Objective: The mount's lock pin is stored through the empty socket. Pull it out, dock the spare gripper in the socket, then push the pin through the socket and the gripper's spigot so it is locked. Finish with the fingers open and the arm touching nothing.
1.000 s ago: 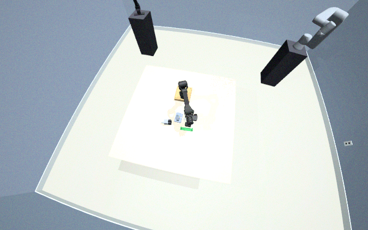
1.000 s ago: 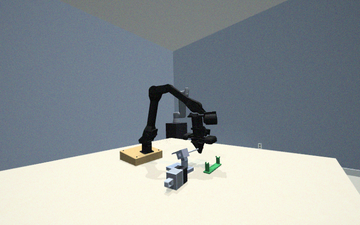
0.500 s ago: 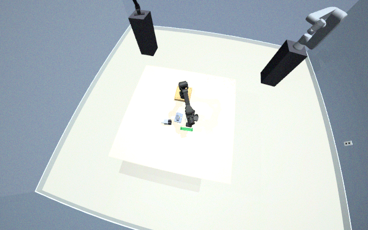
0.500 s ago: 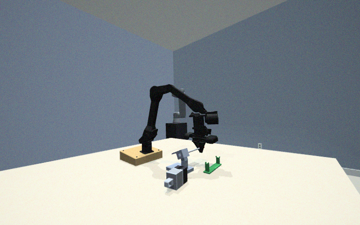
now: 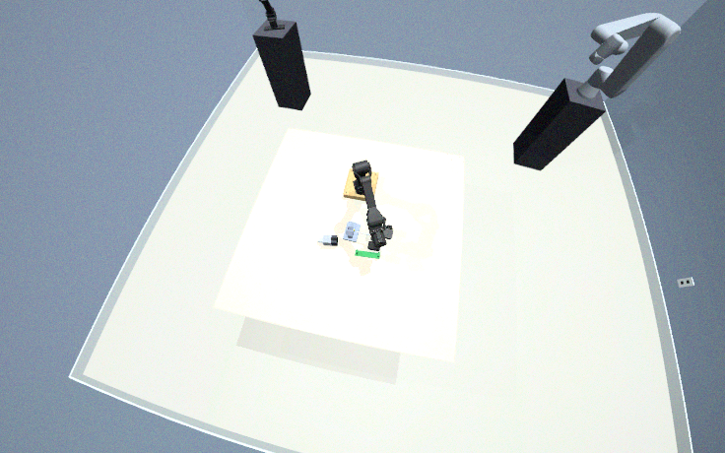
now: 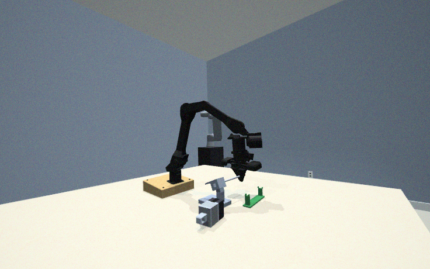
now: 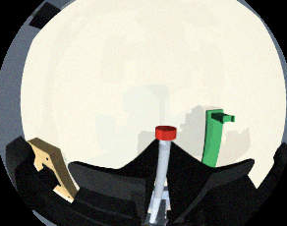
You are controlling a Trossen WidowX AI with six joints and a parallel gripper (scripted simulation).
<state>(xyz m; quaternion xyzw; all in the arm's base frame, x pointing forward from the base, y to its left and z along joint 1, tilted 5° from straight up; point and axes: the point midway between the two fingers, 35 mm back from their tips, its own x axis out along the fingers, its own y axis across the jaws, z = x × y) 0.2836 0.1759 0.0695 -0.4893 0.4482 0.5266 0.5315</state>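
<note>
My gripper (image 6: 240,176) (image 5: 376,242) (image 7: 160,141) is shut on the lock pin (image 7: 166,133) (image 6: 231,179), a thin grey rod with a red head. It holds the pin above the table, just right of the grey mount (image 6: 217,185) (image 5: 352,230). I cannot tell whether the pin's end touches the socket. The mount shows only in part in the wrist view. The spare gripper (image 6: 210,213) (image 5: 329,240), a grey and black block, lies on the table in front of the mount.
A green cradle (image 6: 253,199) (image 5: 367,253) (image 7: 213,136) lies on the table right of the mount, below my gripper. The arm's wooden base (image 6: 167,188) (image 5: 349,190) (image 7: 52,165) stands behind. Two dark pillars (image 5: 283,64) (image 5: 557,123) stand far off at the floor's back.
</note>
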